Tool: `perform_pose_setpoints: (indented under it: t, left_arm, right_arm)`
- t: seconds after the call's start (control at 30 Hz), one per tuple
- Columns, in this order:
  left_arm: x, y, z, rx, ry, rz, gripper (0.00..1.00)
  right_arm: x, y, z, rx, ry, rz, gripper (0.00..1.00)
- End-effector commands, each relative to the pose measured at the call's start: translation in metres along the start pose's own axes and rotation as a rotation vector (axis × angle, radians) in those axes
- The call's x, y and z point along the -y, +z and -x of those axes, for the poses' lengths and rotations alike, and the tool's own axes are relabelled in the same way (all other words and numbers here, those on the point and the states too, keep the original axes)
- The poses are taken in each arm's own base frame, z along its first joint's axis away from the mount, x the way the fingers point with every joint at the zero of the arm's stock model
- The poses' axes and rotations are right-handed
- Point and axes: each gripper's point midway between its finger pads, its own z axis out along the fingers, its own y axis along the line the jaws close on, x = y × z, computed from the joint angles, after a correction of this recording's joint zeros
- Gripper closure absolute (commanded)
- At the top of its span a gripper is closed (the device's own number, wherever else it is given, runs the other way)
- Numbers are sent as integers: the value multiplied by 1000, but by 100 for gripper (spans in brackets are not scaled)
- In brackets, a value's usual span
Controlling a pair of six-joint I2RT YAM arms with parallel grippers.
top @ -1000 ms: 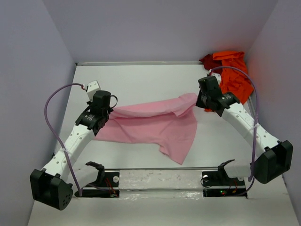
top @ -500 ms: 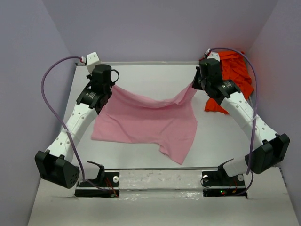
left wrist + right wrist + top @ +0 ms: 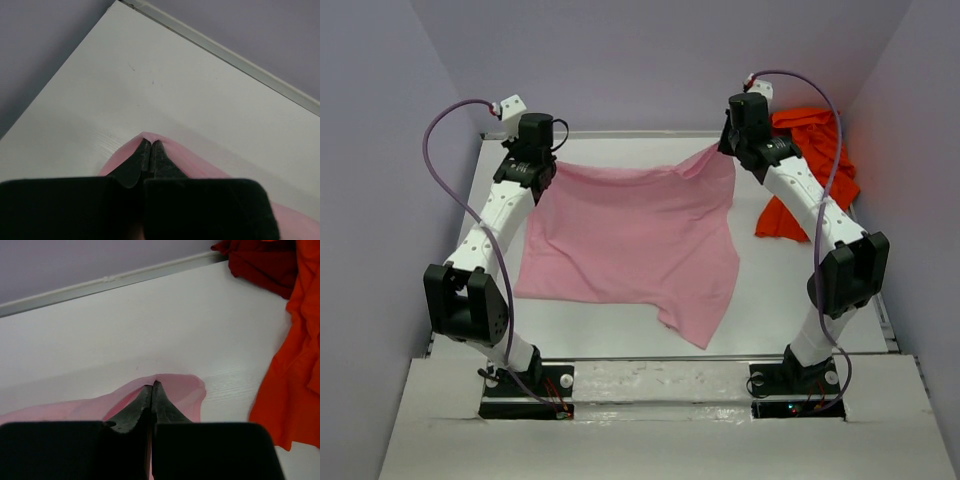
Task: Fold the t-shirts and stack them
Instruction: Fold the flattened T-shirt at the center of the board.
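Both arms now reach further toward the back wall than half a second ago. The pink t-shirt, which sagged between them, is drawn out almost flat.

1. Left hand: closed on the far left corner of the pink t-shirt. The left wrist view shows the two black fingers pressed together, with pink cloth folded around their tips.
2. Right hand: closed on the far right corner of the same garment. Its fingers meet with no gap, and a small lobe of pink cloth protrudes just beyond the tips.
3. Pink t-shirt: spread across the middle of the worktop. Its far edge is stretched between the two hands, close to the rear rail. Its near edge lies on the worktop, with one corner pointing toward the arm bases.
4. Orange-red t-shirt: crumpled in the far right corner, on the outer side of the right arm, near the pink t-shirt but apart from it.
5. Dark red t-shirt: bunched against the rear rail, touching the orange-red t-shirt.
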Motion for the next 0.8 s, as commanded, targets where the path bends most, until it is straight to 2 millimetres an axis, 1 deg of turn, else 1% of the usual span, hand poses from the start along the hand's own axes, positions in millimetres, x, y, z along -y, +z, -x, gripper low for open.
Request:
perform_pose_setpoints:
  t: [0.0,0.1,0.13,0.17,0.27,0.3,0.37,0.4,0.43,0.47,0.5,0.53,0.57,0.6,0.63,0.67,0.7,0.73,0.77]
  left_arm:
    - [-12,2,29,89,-80,27,100]
    - [-24,13,22,73,-91,59,100]
    - [-28,16,19,68,-91,70,100]
    - [-28,17,17,65,-95,73,100]
    - [-30,19,8,48,-88,72,100]
    - [-33,20,-1,31,-79,77,100]
    - [-34,21,-10,12,-76,75,100]
    - [-36,22,-19,-6,-70,77,100]
    - [-34,22,-24,-22,-70,63,100]
    - [-35,22,-29,-33,-70,65,100]
    - [-37,22,-39,-56,-70,62,100]
    - [-36,21,-43,-64,-74,59,100]
    - [-37,21,-47,-76,-71,58,100]
    - [-38,21,-54,-89,-65,57,100]
    - [-38,19,-56,-93,-62,56,100]
    - [-39,19,-58,-95,-57,57,100]
    - [-41,17,-59,-94,-54,60,100]
    - [-43,16,-63,-100,-51,63,100]
    - [-45,15,-64,-100,-47,65,100]
  right_arm:
    - [24,7,42,113,80,-72,100]
    - [39,21,33,90,96,-107,100]
    - [38,23,31,84,104,-103,100]
    - [43,26,28,77,107,-113,100]
    - [43,30,18,51,105,-111,100]
    - [44,31,10,32,104,-113,100]
    - [45,30,2,13,115,-110,100]
    - [45,29,-2,4,119,-106,100]
    - [46,28,-13,-19,118,-104,100]
    - [47,27,-17,-28,120,-101,100]
    - [48,26,-22,-39,121,-100,100]
    - [51,26,-36,-68,124,-107,100]
    - [52,20,-36,-68,134,-101,100]
    - [53,18,-41,-78,136,-100,100]
    - [55,16,-45,-85,140,-102,100]
    - [58,14,-57,-110,142,-106,100]
    - [60,12,-62,-119,143,-109,100]
    - [60,6,-60,-115,149,-102,100]
    - [62,3,-65,-124,156,-104,100]
